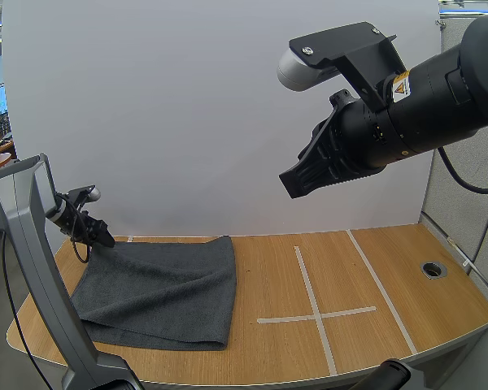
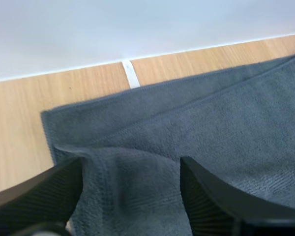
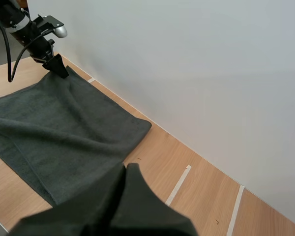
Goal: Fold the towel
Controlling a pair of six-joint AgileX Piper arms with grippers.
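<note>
A dark grey towel (image 1: 163,288) lies folded over on the left part of the wooden table (image 1: 407,325), its upper layer set back from the far edge. My left gripper (image 1: 100,238) is down at the towel's far left corner. In the left wrist view its fingers (image 2: 49,191) stand apart and open (image 2: 132,167), and a rumpled bit of the towel (image 2: 211,128) lies between them. My right gripper (image 1: 297,183) hangs high above the table's middle, well clear of the towel. Its fingers lie together as one dark wedge (image 3: 125,169).
A white tape cross (image 1: 315,315) and a long diagonal tape line (image 1: 382,288) mark the bare wood to the right of the towel. A round cable hole (image 1: 433,269) sits near the right edge. A white wall (image 1: 228,122) stands close behind the table.
</note>
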